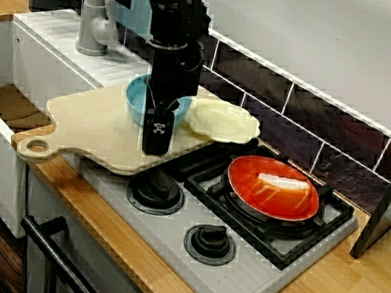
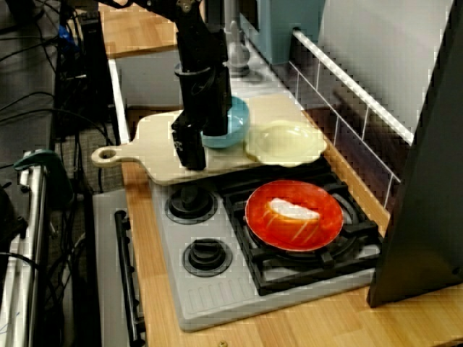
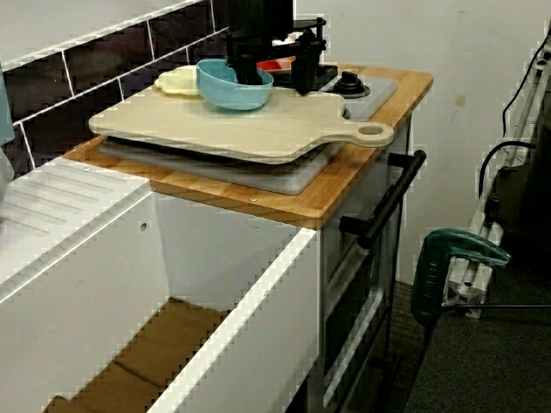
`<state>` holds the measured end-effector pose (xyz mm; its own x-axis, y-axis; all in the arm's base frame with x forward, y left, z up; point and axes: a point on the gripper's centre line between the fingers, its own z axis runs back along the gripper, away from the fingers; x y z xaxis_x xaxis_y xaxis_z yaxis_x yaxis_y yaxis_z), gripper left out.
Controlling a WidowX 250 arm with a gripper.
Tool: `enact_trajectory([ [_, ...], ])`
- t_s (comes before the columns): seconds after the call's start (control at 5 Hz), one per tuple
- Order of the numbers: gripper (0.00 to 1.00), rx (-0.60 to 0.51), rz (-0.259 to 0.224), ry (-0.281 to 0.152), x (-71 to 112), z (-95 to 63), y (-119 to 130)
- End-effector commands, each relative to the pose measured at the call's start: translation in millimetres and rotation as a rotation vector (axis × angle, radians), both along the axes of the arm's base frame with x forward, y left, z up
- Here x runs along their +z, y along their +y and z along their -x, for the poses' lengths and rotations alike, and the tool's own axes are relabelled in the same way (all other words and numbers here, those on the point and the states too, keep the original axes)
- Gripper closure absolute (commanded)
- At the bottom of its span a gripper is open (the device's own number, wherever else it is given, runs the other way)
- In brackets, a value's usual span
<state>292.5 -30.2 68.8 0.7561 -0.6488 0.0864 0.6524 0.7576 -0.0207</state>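
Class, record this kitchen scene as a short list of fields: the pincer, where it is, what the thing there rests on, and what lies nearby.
Pincer: open, pointing down
Position: one finger inside the blue bowl, the other outside its rim
Bowl rests on: wooden board, laid partly over the hob
Nearby: pale yellow plate beside the bowl; orange plate with a white piece on a burner
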Motion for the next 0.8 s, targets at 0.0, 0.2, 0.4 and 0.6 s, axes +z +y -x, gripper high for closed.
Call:
enact_trajectory([
  [0.0,0.00,-0.020,0.017,-0.067,32.2,16.2,-2],
  [0.2,0.00,-0.022,0.019,-0.076,37.6,25.3,2],
  [0.4,0.00,-0.007,0.019,-0.068,34.6,33.7,10],
  [0.6,0.00,-0.007,0.004,-0.068,30.9,42.3,13],
])
